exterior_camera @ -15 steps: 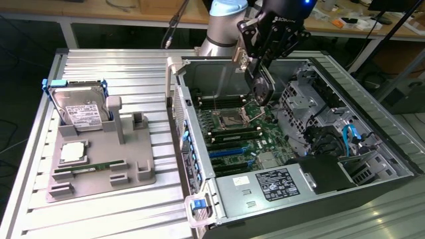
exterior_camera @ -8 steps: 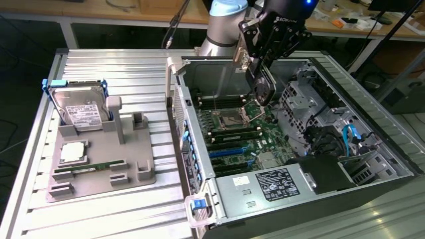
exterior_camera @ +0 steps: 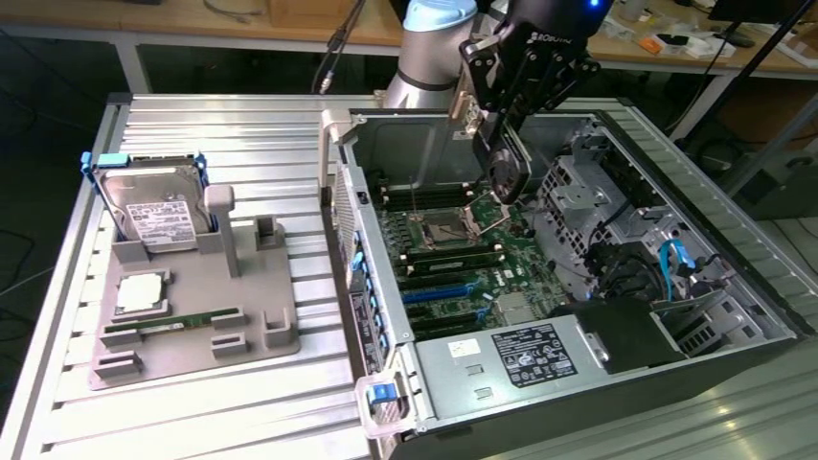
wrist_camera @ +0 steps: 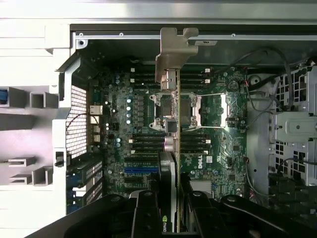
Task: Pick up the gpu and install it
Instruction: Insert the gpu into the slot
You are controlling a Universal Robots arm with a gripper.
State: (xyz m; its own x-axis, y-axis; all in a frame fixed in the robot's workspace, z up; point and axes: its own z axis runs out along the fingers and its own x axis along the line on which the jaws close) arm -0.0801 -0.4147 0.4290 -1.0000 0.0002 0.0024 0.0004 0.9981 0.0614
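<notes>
The arm [exterior_camera: 428, 57] hangs over the open case [exterior_camera: 722, 225], pincer [exterior_camera: 496, 123] pinching the gpu [exterior_camera: 508, 172] above the motherboard [exterior_camera: 473, 261].

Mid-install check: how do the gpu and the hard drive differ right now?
The gpu hangs edge-down in the gripper over the motherboard inside the open case; the hard drive stands leaning in the grey holder outside it. The gpu is dark with a silvery bracket; the hard drive is silver with a white label. Both are flat, rectangular parts.
</notes>
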